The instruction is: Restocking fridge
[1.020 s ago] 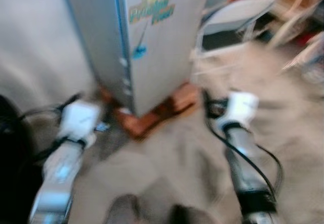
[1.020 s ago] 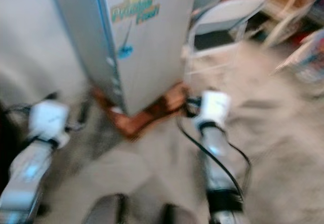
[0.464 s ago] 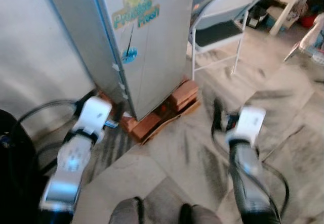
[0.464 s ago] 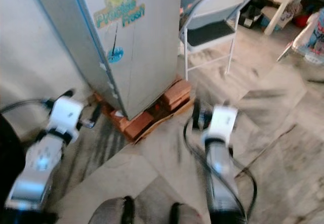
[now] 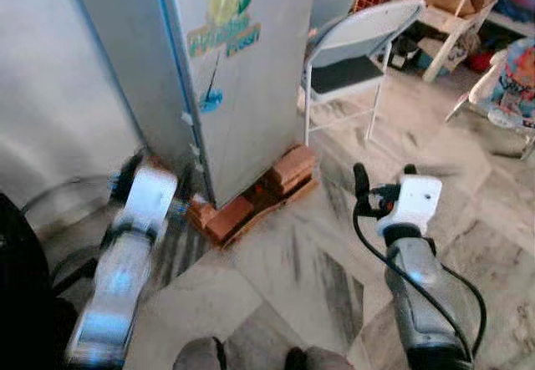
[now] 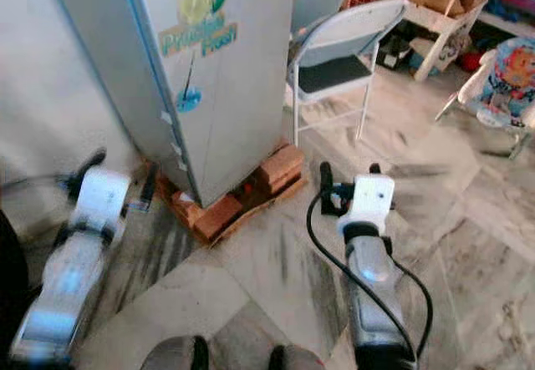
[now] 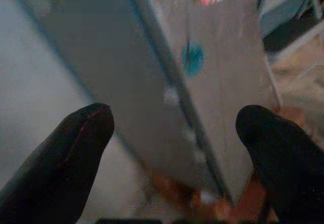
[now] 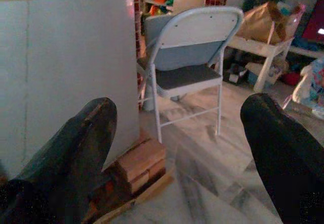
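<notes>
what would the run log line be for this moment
stage: facing fridge on bricks | left pincer: open, empty | right pincer: open, empty | beside fridge: folding chair

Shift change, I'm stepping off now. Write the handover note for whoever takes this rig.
Left gripper: open, empty, low beside the fridge corner.
Right gripper: open, empty, held over the marble floor near the folding chair.
Fridge: door shut, standing on bricks.
Done: robot stands in front of the fridge.
Left: open the door and get the stock; no items to load can be seen.
</notes>
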Robot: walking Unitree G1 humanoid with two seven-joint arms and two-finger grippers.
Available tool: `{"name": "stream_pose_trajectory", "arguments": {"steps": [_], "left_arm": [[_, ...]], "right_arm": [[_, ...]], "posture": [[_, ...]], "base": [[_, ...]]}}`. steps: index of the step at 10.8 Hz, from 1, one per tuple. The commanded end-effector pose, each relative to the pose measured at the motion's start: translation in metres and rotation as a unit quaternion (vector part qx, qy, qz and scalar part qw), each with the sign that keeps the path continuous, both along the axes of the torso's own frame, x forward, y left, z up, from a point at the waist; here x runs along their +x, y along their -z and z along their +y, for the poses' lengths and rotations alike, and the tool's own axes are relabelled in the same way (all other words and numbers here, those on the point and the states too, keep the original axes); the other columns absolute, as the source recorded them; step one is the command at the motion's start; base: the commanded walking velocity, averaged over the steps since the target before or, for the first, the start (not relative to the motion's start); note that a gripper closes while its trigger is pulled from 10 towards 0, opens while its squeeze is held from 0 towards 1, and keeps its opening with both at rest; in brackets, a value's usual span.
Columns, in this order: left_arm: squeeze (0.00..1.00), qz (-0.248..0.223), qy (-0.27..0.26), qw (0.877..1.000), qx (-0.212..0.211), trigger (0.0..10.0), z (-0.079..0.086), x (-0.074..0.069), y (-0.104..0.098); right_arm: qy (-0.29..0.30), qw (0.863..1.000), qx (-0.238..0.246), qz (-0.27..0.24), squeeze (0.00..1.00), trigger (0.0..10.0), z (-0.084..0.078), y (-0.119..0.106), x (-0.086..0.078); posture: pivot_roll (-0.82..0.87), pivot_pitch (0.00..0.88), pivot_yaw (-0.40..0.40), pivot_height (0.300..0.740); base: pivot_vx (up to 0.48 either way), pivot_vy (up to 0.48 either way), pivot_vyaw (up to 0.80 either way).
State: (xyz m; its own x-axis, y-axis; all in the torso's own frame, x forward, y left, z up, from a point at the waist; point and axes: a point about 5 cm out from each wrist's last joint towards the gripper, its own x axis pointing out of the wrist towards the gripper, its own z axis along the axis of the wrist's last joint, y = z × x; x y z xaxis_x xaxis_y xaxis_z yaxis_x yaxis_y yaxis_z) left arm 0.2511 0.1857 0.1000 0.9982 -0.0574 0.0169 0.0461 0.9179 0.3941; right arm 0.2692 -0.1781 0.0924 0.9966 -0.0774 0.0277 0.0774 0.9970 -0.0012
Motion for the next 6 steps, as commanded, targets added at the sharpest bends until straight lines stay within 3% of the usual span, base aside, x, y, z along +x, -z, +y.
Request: {"name": "stream_pose_trajectory", "arguments": {"steps": [1,3,5,6], "left_arm": [[0.00,0.021,-0.006,1.000,-0.006,10.0,0.005,-0.004,0.009],[0.00,0.023,-0.003,1.000,0.004,10.0,0.004,-0.001,0.011],[0.00,0.035,-0.006,0.999,-0.001,10.0,0.012,-0.002,0.015],[0.00,0.038,-0.016,0.999,0.004,10.0,0.015,-0.006,0.017]], "right_arm": [[0.001,1.000,0.004,0.003,0.00,10.0,-0.001,0.001,-0.004],[0.015,0.999,0.006,0.031,0.00,10.0,-0.004,0.019,-0.016],[0.005,1.000,0.008,0.021,0.00,10.0,0.000,0.014,-0.016],[0.005,1.000,0.005,0.018,0.00,10.0,-0.007,0.010,-0.014]], "posture": [[0.11,0.007,-0.019,0.740],[0.10,0.000,0.013,0.740],[0.09,0.000,0.002,0.740],[0.10,0.000,-0.012,0.740]], "base": [[0.000,0.000,0.00],[0.000,0.000,0.00],[0.000,0.000,0.00],[0.000,0.000,0.00]]}}
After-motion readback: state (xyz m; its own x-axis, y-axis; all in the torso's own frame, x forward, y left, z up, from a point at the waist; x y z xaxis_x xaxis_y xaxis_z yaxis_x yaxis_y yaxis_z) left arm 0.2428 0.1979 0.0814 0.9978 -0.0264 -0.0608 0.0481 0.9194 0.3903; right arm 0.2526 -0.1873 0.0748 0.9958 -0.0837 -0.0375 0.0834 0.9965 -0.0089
